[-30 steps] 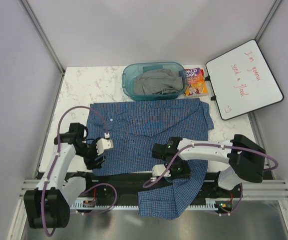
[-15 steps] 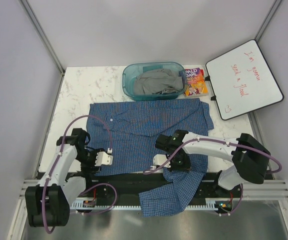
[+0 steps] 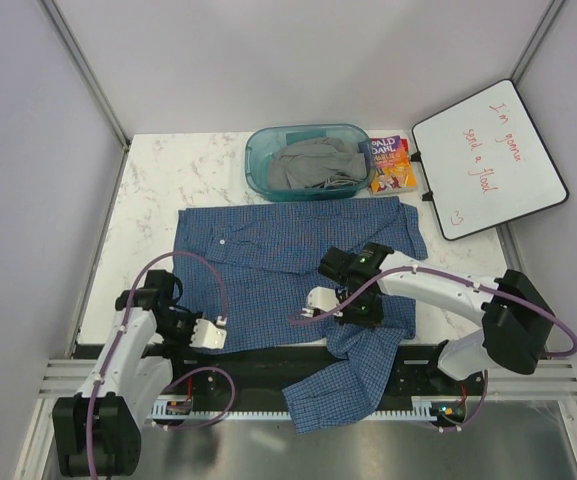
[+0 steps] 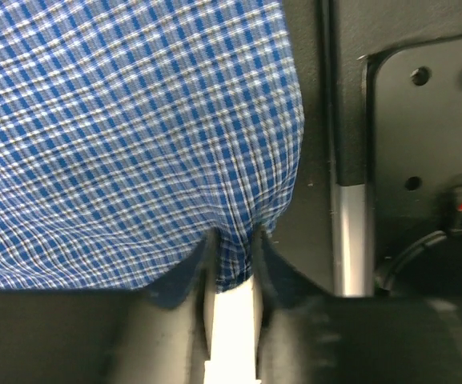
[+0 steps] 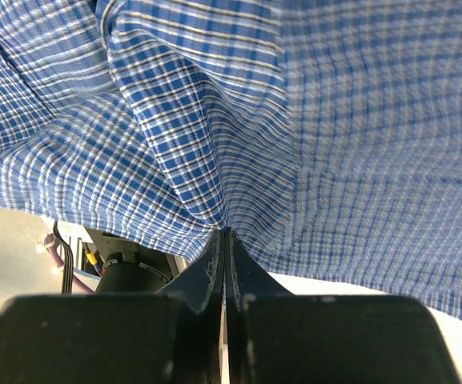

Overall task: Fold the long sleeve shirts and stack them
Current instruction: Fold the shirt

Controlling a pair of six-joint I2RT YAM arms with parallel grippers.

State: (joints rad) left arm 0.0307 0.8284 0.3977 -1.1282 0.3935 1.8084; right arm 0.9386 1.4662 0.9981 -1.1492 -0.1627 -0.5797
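Top external view first: the marble-patterned table (image 3: 158, 160) carries one blue checked shirt (image 3: 268, 250), spread open across its middle with the body lying mostly flat. Part of it, a sleeve or lower corner (image 3: 343, 385), spills over the near edge and hangs across the black rail (image 3: 258, 362) between the arm bases. Nothing looks folded yet, and I see no stack anywhere, so I'd judge the job is at its very start: the cloth is only being gathered for a first fold.

Behind the shirt, a whiteboard (image 3: 488, 160) leans at the far right and a teal bin (image 3: 258, 170) holds a crumpled grey garment (image 3: 313, 165). Whether that is another shirt waiting its turn, I can't tell. A colourful book (image 3: 390, 165) sits just beside the bin.

Down to the small parts. The left gripper (image 3: 206, 335) is at the shirt's near left hem, and its wrist camera shows a tuck of checked cloth nipped between its fingers (image 4: 206, 264). The right gripper (image 3: 356, 315) sits on the near right part of the shirt. From its own camera its fingers (image 5: 214, 264) are pressed tight together, with the fabric drawn into creases that run to their tips, so it has a pinch too.

Left to do, as I read it: every fold, then the stacking.
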